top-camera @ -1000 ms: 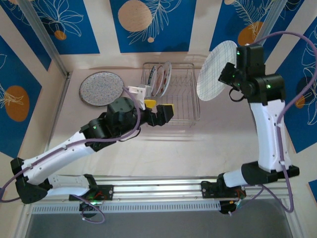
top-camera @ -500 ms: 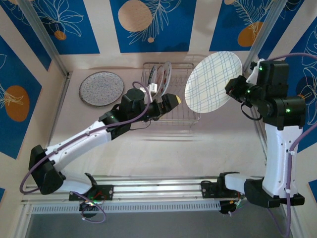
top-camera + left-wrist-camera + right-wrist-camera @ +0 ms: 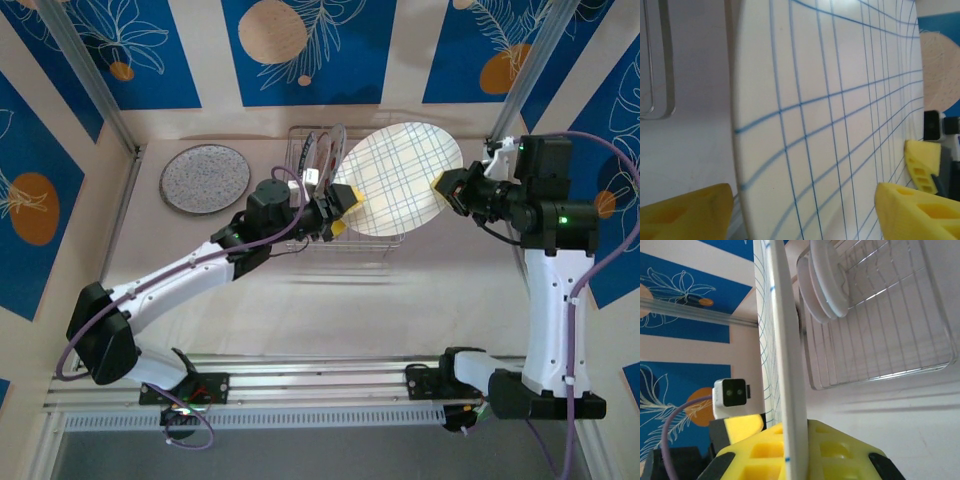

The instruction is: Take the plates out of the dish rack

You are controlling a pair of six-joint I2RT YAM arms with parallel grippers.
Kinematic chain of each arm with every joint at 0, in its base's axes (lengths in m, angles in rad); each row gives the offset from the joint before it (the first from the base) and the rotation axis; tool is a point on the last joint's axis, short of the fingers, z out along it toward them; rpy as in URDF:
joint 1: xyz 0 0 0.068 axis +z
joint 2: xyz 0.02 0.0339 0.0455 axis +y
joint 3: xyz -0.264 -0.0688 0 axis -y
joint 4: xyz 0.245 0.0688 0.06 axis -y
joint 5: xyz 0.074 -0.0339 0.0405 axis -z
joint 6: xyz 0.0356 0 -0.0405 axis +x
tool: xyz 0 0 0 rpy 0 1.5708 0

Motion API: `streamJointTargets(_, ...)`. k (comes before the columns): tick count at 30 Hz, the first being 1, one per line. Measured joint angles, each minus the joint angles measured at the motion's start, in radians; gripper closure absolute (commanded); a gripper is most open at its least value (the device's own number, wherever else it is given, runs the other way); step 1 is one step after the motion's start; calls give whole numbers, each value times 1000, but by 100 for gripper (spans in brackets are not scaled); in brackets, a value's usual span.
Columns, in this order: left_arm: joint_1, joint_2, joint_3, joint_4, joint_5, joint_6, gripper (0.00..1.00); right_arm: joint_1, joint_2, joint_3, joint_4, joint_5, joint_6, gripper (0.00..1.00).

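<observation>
The blue-checked plate [image 3: 398,180] hangs tilted at centre frame, its right rim clamped in the right gripper [image 3: 442,187], with the left gripper [image 3: 341,212] spread wide astride its left rim. Behind, the dish rack [image 3: 368,242] holds upright plates [image 3: 325,155]. A speckled plate [image 3: 205,178] lies flat at upper left.

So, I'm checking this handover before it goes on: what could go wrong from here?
The grid plate hangs by one rim edge in the right gripper; it could slip or tilt. The left gripper, open astride the opposite rim, may close off-centre and knock it onto the dish rack.
</observation>
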Motion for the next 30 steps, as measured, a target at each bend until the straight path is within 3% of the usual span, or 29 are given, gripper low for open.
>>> streamJointTargets(12,7,14,-39,127,0,-84,73,-6,-21,-121,86,-81,49,100)
streamJointTargets(23,26,12,-60,210,0,-163,99,-20,-28,-170,138,-116,87,100)
streamJointTargets(30,33,4,-68,224,7,-174,100,-6,-11,-169,114,-94,44,66)
